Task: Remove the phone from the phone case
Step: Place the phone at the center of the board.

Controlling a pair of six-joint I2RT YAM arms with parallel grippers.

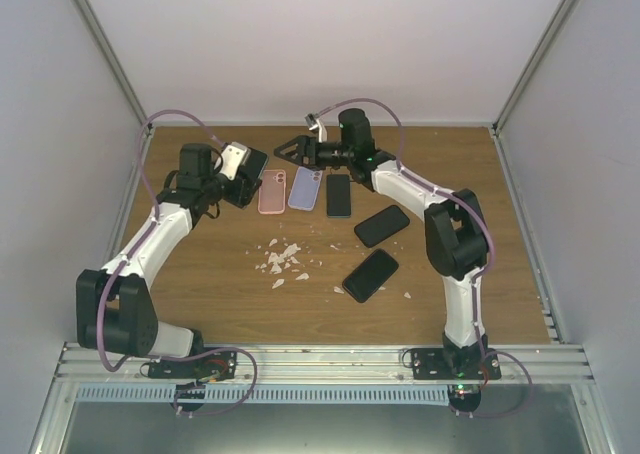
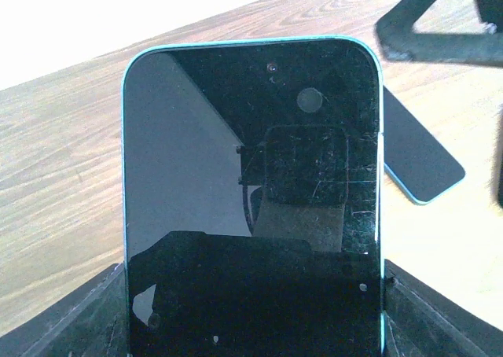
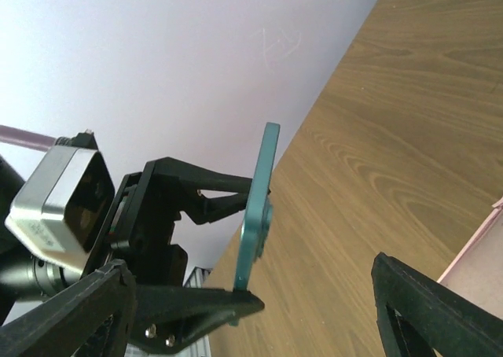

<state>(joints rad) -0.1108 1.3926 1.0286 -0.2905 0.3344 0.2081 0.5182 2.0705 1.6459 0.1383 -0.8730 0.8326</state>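
A phone [image 2: 251, 176] with a dark screen sits in a teal phone case [image 2: 253, 42], whose rim frames it. My left gripper [image 2: 253, 314] is shut on its lower part, one finger on each long side, holding it off the table. In the top view this gripper [image 1: 246, 180] hovers at the back left. From the right wrist the case [image 3: 255, 215] shows edge-on, upright, with a camera bump. My right gripper [image 3: 253, 294] is open wide just in front of it, touching nothing; in the top view it [image 1: 293, 149] is to the right of the left gripper.
On the wooden table [image 1: 200, 274] lie a pink case [image 1: 272, 192], a lavender one [image 1: 304, 187] and three black phones [image 1: 339, 195] [image 1: 382, 225] [image 1: 370, 274]. White scraps [image 1: 283, 259] litter the middle. White walls enclose the back and sides.
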